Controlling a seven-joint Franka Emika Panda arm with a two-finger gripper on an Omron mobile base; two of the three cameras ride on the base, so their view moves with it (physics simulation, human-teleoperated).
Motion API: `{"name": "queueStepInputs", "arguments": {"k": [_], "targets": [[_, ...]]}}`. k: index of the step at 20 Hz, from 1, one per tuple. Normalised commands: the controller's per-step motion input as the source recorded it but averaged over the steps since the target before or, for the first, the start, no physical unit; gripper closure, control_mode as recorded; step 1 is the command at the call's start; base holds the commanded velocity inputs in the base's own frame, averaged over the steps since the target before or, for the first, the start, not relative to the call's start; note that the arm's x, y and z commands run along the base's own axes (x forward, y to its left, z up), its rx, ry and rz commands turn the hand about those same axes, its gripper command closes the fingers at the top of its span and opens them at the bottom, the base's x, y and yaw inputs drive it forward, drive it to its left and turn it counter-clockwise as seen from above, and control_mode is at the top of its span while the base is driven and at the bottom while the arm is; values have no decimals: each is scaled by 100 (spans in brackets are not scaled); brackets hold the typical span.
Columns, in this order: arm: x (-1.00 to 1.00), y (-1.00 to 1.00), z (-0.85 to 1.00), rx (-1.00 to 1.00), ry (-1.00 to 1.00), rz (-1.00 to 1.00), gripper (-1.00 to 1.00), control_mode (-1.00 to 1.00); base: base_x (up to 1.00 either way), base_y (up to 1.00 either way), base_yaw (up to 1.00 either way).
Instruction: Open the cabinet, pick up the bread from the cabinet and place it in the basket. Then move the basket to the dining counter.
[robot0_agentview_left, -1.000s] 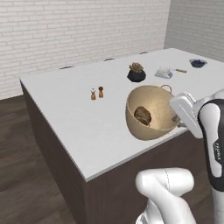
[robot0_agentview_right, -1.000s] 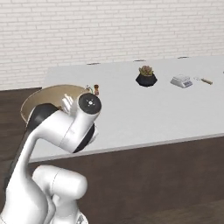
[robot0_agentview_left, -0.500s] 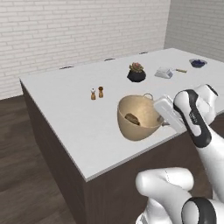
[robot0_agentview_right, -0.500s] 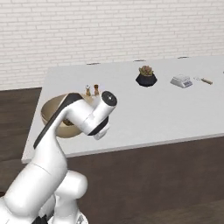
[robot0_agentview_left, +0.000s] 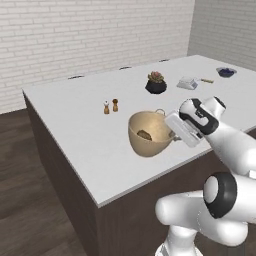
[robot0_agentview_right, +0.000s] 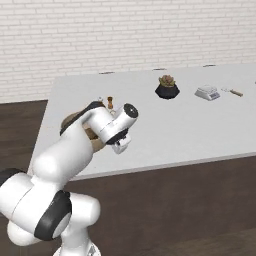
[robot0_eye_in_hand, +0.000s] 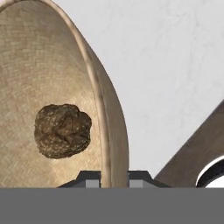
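The arm (robot0_agentview_left: 235, 150) is made of smooth, glossy white rounded shells, thick and tube-like, joined at bulging elbows. Dark grey to black rings and round caps mark each joint, the largest a black disc on the lower link. The wrist ends in a round dark cap with a pale centre. The hand (robot0_agentview_left: 183, 129) is a flat white block with grey edging. Two small dark fingertips (robot0_eye_in_hand: 89, 180) have square grey pads.

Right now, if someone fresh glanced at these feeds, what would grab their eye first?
The tan basket near the front edge of the dining counter, with the gripper clamped on its rim. Then the dark bread lying inside the basket.
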Motion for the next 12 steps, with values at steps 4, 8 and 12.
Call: {"name": "queueStepInputs", "arguments": {"k": [4, 8, 12], "targets": [[40, 0, -35, -7, 2, -3, 100, -100, 0, 0, 0], [23, 1, -49, -7, -1, 0, 100, -100, 0, 0, 0], [26, 5, -53, -6, -6, 0, 100, -100, 0, 0, 0]]}}
